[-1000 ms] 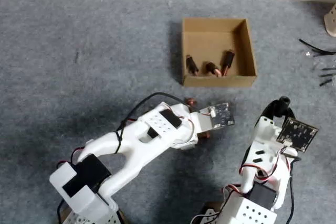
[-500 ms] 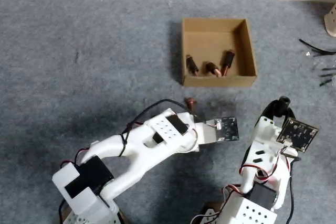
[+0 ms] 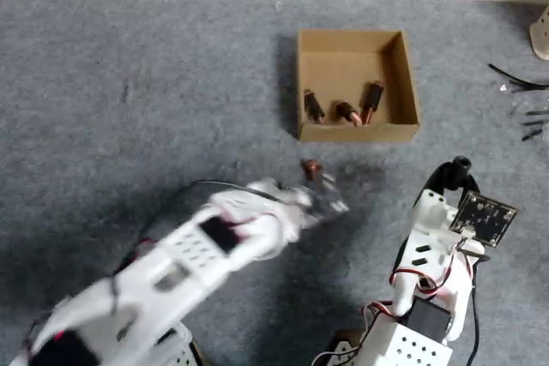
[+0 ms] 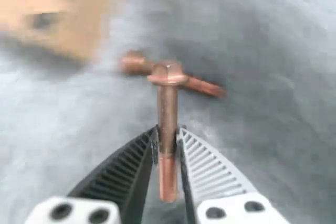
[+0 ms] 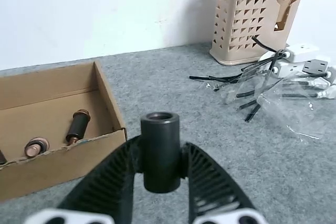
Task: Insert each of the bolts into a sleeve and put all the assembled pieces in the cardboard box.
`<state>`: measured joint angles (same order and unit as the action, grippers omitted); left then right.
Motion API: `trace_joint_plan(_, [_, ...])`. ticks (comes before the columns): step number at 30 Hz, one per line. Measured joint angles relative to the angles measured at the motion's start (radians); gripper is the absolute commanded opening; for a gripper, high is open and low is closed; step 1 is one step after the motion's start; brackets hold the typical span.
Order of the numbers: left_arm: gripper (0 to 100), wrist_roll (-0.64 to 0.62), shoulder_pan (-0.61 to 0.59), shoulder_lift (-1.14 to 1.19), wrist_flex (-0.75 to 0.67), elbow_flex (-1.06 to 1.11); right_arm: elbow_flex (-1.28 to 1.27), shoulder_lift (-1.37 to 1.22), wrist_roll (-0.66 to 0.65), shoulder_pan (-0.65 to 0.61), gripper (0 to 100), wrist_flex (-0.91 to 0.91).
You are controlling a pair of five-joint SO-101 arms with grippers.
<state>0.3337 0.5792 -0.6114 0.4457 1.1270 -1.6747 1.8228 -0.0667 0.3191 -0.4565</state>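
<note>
Two loaded end effectors over the grey carpeted counter (image 3: 129,83). In the left end effector (image 4: 167,136), closed tight on the shank, a copper hex-head bolt (image 4: 167,103), head pointing away from the wrist, just short of the open brown cardboard box (image 3: 356,133). Beyond it, flat on the counter, a second copper bolt (image 4: 206,85), near the box's front wall yet apart from it. In the right end effector (image 5: 160,156), clamped from both sides, an upright black cylindrical sleeve (image 5: 160,135), bore upward, off the box's near right corner, open carpet all round. Inside the box, close to the front wall, three assembled copper-and-black pieces (image 3: 347,113). Along the far right edge, black cable ties (image 3: 519,83) and a beige perforated basket (image 5: 257,14), well apart from both arms.
</note>
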Motion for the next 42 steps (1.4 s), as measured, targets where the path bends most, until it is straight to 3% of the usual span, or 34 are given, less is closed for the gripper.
trace_joint_plan(6, [1,-0.078,-0.089,-0.292,-0.247,0.224,0.0,0.0,0.0,-0.018,0.5,0.0])
trace_joint_plan(15, [1,-0.081,-0.13,-0.499,-0.617,0.328,0.0,0.0,-0.029,-0.23,0.5,0.0])
trace_joint_plan(20, [1,-0.081,-0.13,-0.514,-0.69,0.316,0.0,0.0,-0.107,-0.414,0.5,0.074])
trace_joint_plan(29, [1,-0.092,-0.12,-0.519,-0.649,0.127,0.0,0.0,-0.117,-0.624,0.5,0.222])
trace_joint_plan(33, [1,-0.238,-0.055,-0.52,-0.649,0.106,0.0,0.0,-0.118,-0.695,0.5,0.229])
trace_joint_plan(39, [1,-0.643,-0.002,-0.52,-0.649,0.106,0.0,0.0,-0.118,-0.73,0.5,0.229])
trace_joint_plan(42, [1,-0.727,-0.005,-0.522,-0.649,0.123,0.0,0.0,-0.118,-0.732,0.5,0.229])
